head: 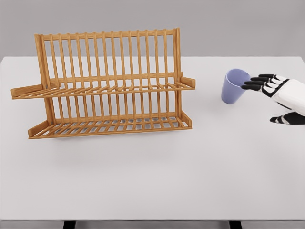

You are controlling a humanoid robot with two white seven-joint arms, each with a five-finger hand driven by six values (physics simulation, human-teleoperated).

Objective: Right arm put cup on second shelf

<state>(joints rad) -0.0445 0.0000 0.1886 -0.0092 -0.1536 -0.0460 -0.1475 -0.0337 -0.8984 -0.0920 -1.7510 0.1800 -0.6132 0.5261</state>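
One hand in view: right hand point(272, 90) at table's point(152, 181) right edge, fingers spread, holding nothing. Cup point(234, 86) on table just left of fingertips, upright, mouth facing up; contact unclear. Wooden rack point(107, 86) well left; upper shelf point(102, 88) is target

We count one wooden rack point(107, 86) with two slatted shelves, one lilac cup point(234, 86), one robot hand point(274, 95) and one white bench point(152, 181) carrying the rack and cup.
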